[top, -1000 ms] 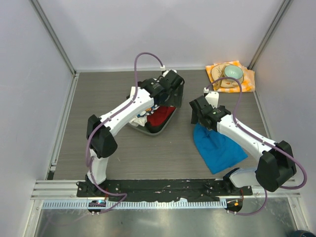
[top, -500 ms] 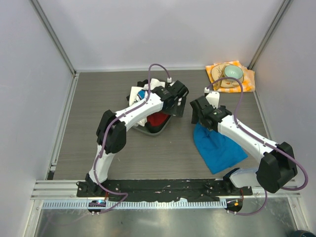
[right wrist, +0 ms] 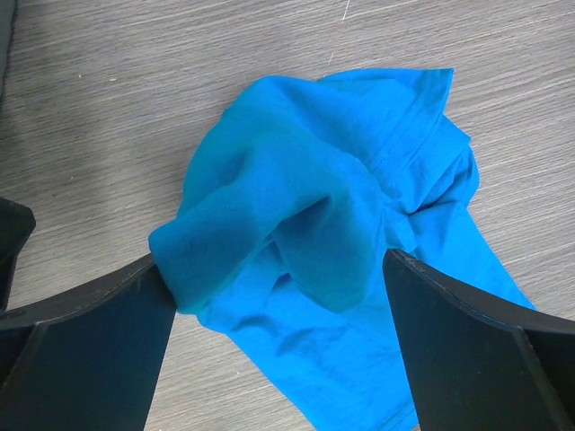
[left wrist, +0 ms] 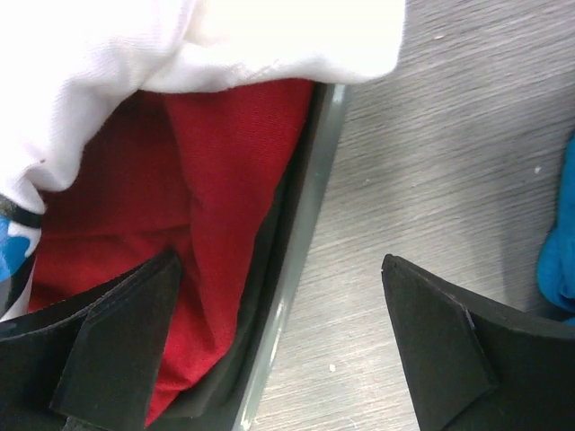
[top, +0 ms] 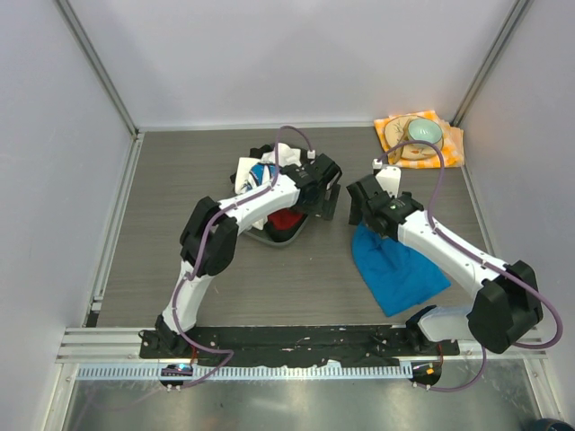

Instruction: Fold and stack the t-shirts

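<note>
The bright blue t-shirt (top: 398,267) lies crumpled on the table right of centre, and also shows in the right wrist view (right wrist: 314,206). My right gripper (top: 363,205) is open above its far end, a finger on each side of a raised fold (right wrist: 277,260). The red t-shirt (top: 287,218) and the white daisy-print t-shirt (top: 255,172) lie in a grey tray (top: 269,237). My left gripper (top: 327,192) is open and empty. It straddles the tray's right rim (left wrist: 305,224), one finger over the red t-shirt (left wrist: 216,171), the other over bare table.
An orange-and-white checked napkin (top: 449,142) with a plate and a teal bowl (top: 424,132) sits at the back right corner. The enclosure walls stand close on all sides. The two grippers are close together mid-table.
My left gripper has come down, almost straight, to the tray's right rim, uncovering the white daisy t-shirt. The right arm has hardly moved.
</note>
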Tool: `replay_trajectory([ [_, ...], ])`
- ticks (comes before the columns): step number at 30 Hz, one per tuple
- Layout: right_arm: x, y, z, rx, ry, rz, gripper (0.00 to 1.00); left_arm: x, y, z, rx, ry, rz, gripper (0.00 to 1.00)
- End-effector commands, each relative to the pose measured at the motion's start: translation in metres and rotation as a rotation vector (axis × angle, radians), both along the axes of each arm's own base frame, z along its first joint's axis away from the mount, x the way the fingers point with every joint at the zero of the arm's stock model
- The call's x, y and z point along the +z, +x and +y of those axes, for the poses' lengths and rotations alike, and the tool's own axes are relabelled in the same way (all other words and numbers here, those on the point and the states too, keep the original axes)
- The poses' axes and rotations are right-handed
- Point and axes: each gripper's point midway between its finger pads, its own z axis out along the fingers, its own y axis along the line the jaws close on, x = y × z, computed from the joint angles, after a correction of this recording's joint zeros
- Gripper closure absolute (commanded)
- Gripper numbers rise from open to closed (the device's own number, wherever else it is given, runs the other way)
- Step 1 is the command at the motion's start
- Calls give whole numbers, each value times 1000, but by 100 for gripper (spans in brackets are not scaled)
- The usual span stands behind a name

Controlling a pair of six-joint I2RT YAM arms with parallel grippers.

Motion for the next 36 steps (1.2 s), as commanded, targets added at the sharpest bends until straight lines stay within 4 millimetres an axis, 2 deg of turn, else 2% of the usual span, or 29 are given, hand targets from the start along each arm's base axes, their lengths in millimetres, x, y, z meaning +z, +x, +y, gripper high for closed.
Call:
replay_trajectory([
  [1,11,1,-6,-20,-2,-48,3,-7,16,4,6,-41,-4,0],
  [3,11,1,-6,-20,-1,-49,3,-12,18,10,17,-36,4,2],
  [6,11,1,-6,-20,3,-50,3,-17,21,18,32,-27,9,10],
  [12,11,1,-3,-17,20,-55,3,-28,26,43,73,15,29,30],
  [15,9,1,-2,-15,27,-56,2,-31,28,54,88,34,32,44],
  [16,9,1,-1,-13,31,-54,2,-31,28,56,92,38,33,53],
  [19,8,1,1,-8,48,-56,3,-32,32,68,118,65,28,61],
  [21,8,2,1,-9,50,-61,2,-33,35,77,138,95,22,63],
  [24,7,1,4,-3,62,-58,3,-31,42,93,163,130,16,78],
  [25,7,1,4,-1,66,-63,3,-31,43,100,178,152,16,95],
  [26,7,1,6,3,78,-62,3,-27,50,110,212,155,6,100],
  [28,7,3,9,7,90,-68,2,-25,58,122,241,178,-3,100],
  [29,6,3,12,14,100,-62,2,-18,67,130,250,187,-16,100],
  [31,9,6,15,22,111,-69,3,-15,75,150,277,231,-22,100],
  [36,8,9,27,54,158,-62,3,3,101,178,298,256,-53,100],
])
